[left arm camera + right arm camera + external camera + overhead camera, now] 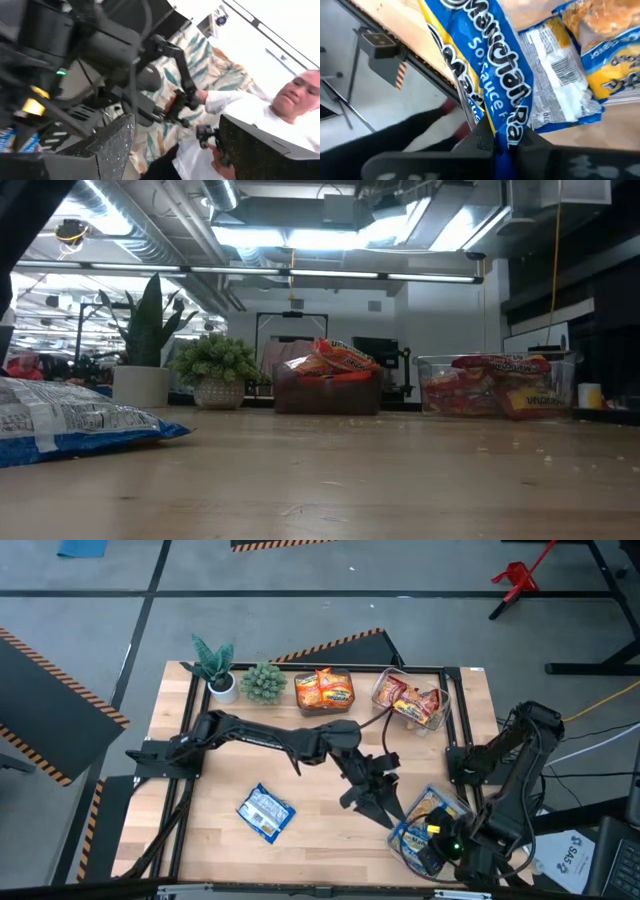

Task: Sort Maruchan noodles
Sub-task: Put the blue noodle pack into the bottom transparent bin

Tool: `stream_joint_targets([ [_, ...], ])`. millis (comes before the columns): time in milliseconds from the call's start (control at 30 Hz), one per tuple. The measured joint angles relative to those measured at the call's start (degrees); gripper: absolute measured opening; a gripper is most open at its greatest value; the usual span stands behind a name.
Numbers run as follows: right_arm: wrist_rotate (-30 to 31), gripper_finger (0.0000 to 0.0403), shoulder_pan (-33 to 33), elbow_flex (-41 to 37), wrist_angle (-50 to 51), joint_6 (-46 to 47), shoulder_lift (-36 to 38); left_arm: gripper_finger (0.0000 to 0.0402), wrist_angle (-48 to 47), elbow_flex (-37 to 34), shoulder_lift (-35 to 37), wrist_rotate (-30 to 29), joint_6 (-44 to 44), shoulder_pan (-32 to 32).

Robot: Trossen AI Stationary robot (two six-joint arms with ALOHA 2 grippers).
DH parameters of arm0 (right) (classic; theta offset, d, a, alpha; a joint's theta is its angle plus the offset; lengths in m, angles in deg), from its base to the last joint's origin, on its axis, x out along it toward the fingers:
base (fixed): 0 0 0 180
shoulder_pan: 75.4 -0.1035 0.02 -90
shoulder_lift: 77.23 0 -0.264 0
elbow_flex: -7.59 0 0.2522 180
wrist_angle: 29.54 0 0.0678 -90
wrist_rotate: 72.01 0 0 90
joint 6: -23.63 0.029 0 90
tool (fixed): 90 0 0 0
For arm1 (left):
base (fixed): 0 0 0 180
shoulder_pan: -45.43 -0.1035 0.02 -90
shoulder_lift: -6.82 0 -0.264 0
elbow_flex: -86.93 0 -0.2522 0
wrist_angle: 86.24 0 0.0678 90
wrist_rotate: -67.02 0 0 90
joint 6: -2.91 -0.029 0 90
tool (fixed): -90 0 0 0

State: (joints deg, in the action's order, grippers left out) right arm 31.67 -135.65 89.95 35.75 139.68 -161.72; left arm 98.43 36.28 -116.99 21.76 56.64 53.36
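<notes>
We see the pale wooden tabletop (320,830) with three plastic bins: one of orange packets (324,690) mid far edge, one of red-brown packets (410,700) toward the far right corner, and one of blue-and-white crinkly packets (425,830) at the near right corner. The long dark left arm stretches across the middle, its left gripper (372,802) hanging just beside the blue bin with fingers (112,145) spread wide and nothing between them. The right arm folds tight over the near right corner, and the right gripper (502,142) is clamped on a blue-and-white Maruchan packet (492,75) above that bin. We'd say lower it flat onto the others before letting go, so it doesn't catch the rim. One loose blue-and-white packet (265,812) lies near the near edge, left of centre, waiting.
</notes>
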Motion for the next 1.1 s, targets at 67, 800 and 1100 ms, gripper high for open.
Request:
stream_joint_targets([
  [67, 0.83, 0.0001, -0.76, -1.09, -1.49, 2.56, 0.00, 0.0286, 0.23, 0.00, 0.52, 0.87, 0.10, -0.08],
  [800, -3.84, 0.0122, -0.85, -9.35, -10.58, 6.70, 0.00, 0.0286, 0.49, 0.04, 2.78, 8.80, 0.23, -3.67],
  [1100, -4.12, 0.0218, -0.85, -9.35, -8.81, 8.33, 4.01, 0.0286, 0.01, 0.04, 2.76, 9.07, 0.36, -4.60],
])
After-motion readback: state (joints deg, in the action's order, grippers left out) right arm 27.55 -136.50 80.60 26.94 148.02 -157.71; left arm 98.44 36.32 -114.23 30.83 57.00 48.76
